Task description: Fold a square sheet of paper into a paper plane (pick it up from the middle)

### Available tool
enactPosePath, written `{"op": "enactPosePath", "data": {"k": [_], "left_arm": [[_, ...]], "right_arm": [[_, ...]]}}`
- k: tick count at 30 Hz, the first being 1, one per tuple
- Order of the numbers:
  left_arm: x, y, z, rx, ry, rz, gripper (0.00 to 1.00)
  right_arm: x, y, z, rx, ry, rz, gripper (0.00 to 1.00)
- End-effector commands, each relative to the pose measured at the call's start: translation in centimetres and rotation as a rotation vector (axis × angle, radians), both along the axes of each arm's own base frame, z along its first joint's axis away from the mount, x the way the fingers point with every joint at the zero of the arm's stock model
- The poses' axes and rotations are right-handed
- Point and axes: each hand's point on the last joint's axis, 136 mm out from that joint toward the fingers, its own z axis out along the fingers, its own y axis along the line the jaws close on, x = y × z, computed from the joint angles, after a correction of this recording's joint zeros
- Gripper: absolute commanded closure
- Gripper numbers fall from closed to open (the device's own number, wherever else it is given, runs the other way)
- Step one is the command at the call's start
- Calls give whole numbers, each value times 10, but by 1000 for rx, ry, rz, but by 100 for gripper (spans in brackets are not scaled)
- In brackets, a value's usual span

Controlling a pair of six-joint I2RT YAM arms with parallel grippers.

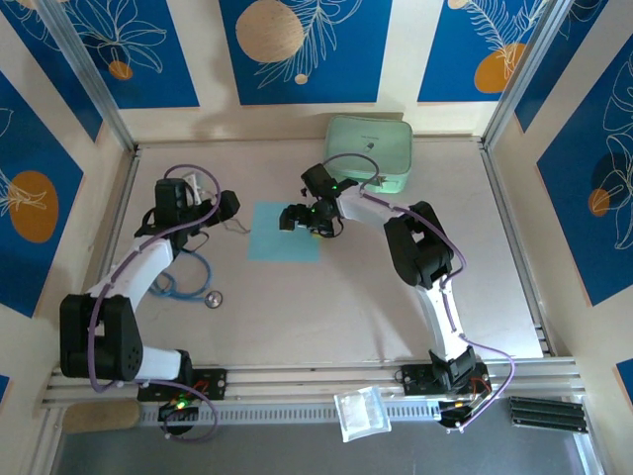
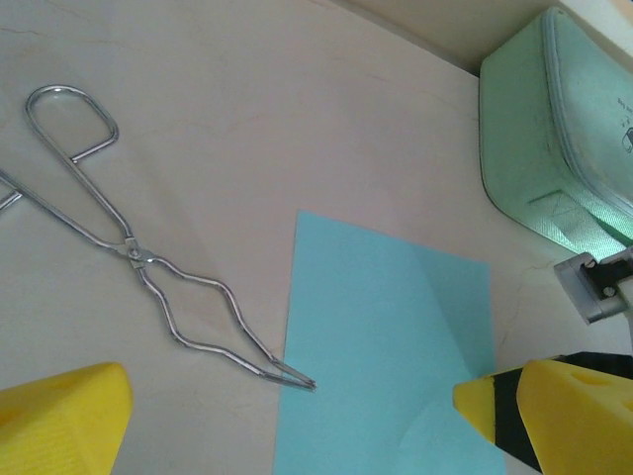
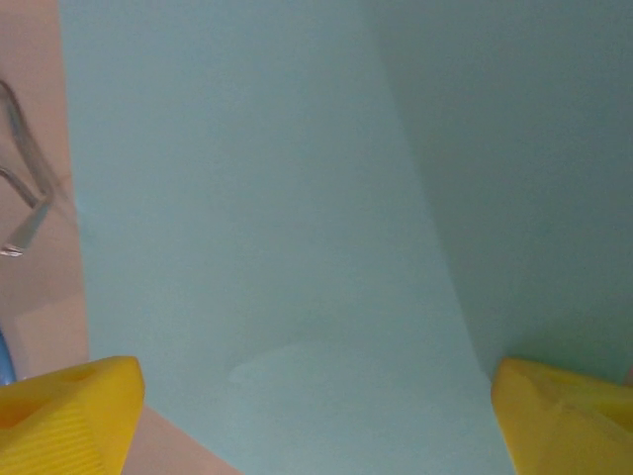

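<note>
Yellow fingertips (image 3: 69, 421) of the right claw (image 3: 316, 421) stand wide apart and empty, low over the square sheet of paper (image 3: 267, 198). Sheet: flat on the table (image 1: 396, 297) at its middle, on the near side of the mint-green case (image 1: 369, 153) and apart from it — no fold made, only a faint line across it. Judged progress: pick-up from the middle not yet done; all folding remains. Wire tongs (image 2: 138, 257) reach its left edge with their tips. Right arm: elbow bent, wrist bowed over the sheet's far right part. Left claw (image 1: 226, 206): wide, empty — just left of the sheet.
</note>
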Motion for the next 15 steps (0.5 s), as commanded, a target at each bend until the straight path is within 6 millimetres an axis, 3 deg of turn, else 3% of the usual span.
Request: {"op": "enactPosePath", "data": {"k": [1, 5, 10, 15], "left_arm": [[5, -15, 3, -32, 16, -43, 1], [10, -22, -4, -40, 52, -58, 1], [11, -37, -11, -35, 108, -103, 1], [8, -63, -10, -14, 145, -179, 1]], "right_arm": [[-9, -17, -15, -75, 74, -38, 8], [-19, -35, -27, -121, 114, -55, 10], [-48, -67, -35, -195, 159, -60, 10], [-86, -91, -24, -150, 164, -55, 11]]}}
